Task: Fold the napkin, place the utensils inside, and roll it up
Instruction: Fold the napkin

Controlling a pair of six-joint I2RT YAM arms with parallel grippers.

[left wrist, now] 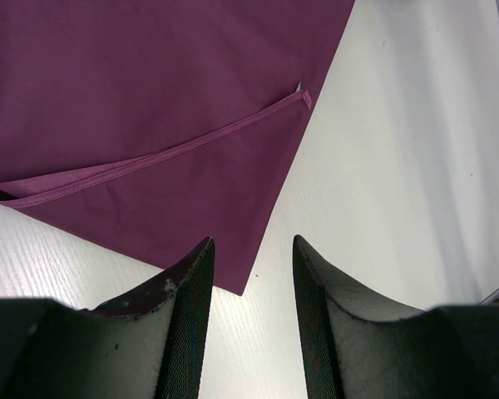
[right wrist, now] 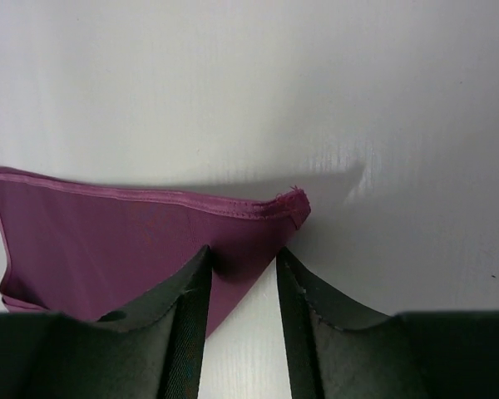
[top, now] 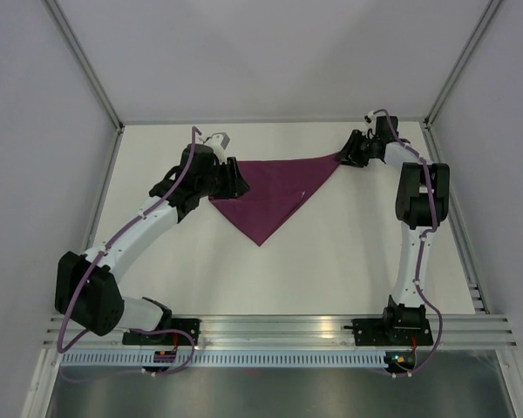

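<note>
A white counter (top: pixel 331 261); grey walls (top: pixel 279 52) rise behind it, and a slotted metal rail (top: pixel 279 326) runs along its near edge.

Napkin (top: pixel 270 193) on table's (top: pixel 349 261) far half, tip pointing near, left gripper (left wrist: pixel 249 246) at left corner, right gripper (right wrist: pixel 242 253) at right.

Tool (right wrist: pixel 244 249) jaws parted, with a gap showing between them. A corner of the napkin (right wrist: pixel 108 241) sits in that gap, its frayed tip just ahead of the right-hand finger. The hemmed edge runs off to the tool's left (a second layer shows at far left). White worktop (right wrist: pixel 316 91) lies ahead, with a shadow beside the corner.
</note>
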